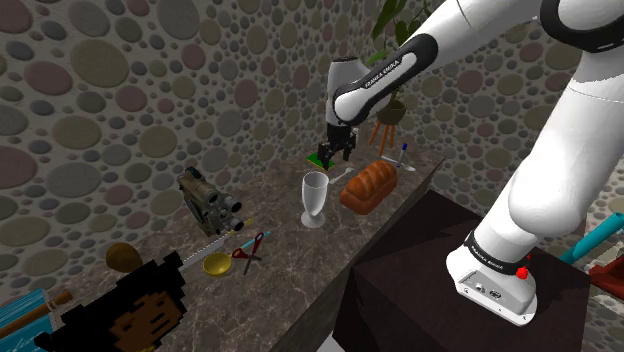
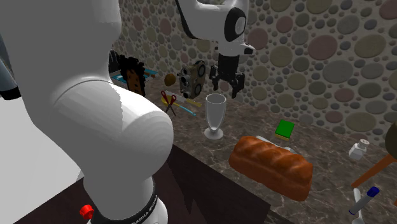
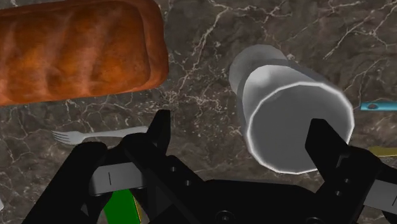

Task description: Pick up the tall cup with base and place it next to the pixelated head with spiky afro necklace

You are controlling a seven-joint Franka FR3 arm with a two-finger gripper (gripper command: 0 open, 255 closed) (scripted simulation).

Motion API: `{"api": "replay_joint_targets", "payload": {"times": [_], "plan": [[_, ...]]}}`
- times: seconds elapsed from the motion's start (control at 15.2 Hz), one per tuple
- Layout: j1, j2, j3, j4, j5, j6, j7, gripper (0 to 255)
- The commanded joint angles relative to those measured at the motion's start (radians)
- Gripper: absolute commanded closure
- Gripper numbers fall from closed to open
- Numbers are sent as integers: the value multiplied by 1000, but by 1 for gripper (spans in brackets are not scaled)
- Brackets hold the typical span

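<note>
We see the two black fingers [image 3: 159,127] standing apart, clamped on nothing, and the gripper [image 3: 239,127] hangs open over the dark marble counter [image 1: 285,265]. In the wrist view the tall cup with a base [image 3: 296,118], pale grey and see-through, stands upright between the fingers and nearer one of them; we cannot tell from there whether either touches it. In the shoulder view the gripper [image 1: 337,148] sits near the centre of the frame, just above and to the right of the cup [image 1: 314,198], apart from its rim. The second exterior view shows the same: the gripper [image 2: 228,86] in the upper middle, the cup [image 2: 215,114] just below and left of it. Beside the cup lies a brown loaf of bread [image 1: 367,185], which fills the lower right of the second exterior view [image 2: 270,167]. A grey fork [image 3: 95,135] lies on the counter between the loaf [image 3: 76,48] and the gripper. A green block [image 2: 284,130] rests behind the loaf. Further out, red-handled scissors [image 1: 250,248] lie left of the cup, and the pixelated head [image 1: 140,310] sits at the lower left of the shoulder view, well apart from the cup.
</note>
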Motion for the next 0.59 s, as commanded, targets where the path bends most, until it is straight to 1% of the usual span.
{"api": "replay_joint_targets", "payload": {"times": [0.0, 0.2, 0.53], "plan": [[5, 82, 4, 39, -2, 40, 12, 0], [14, 186, 6, 107, -5, 72, 27, 0], [16, 239, 5, 100, -8, 132, 29, 0]]}}
